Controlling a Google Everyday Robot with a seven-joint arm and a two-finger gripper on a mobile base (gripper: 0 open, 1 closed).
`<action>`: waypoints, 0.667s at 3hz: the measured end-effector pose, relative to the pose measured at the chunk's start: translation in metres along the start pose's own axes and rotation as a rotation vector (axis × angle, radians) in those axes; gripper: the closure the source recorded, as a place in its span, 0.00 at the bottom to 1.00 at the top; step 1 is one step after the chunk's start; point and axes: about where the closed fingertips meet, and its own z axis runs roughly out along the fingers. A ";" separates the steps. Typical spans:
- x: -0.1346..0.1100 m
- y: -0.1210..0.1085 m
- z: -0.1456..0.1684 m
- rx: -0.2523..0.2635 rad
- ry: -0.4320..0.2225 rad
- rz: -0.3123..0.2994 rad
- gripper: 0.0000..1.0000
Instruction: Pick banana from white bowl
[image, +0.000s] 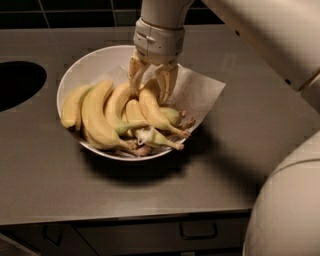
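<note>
Hanging over the far side of the white bowl (89, 64), the robot's hand (151, 89) points straight down with its two fingers (136, 74) spread. They straddle the blunt upper end of the banana (155, 113), though I cannot tell whether they actually touch it. That banana lies toward the right of the bowl, running from under the hand down to its brown stem near the bowl's near-right rim.

Crowding it on the bowl's left half are the other bananas: a long fat one (95, 117), a shorter one (73, 107) against the left wall, and another (118, 102) pressed close beside the hand's left finger. A small banana with a pale stem (156, 136) lies just under it. Crinkled paper (201, 93) sticks up past the bowl's right rim, clear of the grey tabletop (240, 160). Left of the bowl a dark round hole (17, 82) is cut into the tabletop.
</note>
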 end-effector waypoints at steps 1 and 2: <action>0.000 0.001 0.000 -0.003 -0.002 0.002 0.68; 0.000 0.001 0.000 -0.003 -0.002 0.002 0.91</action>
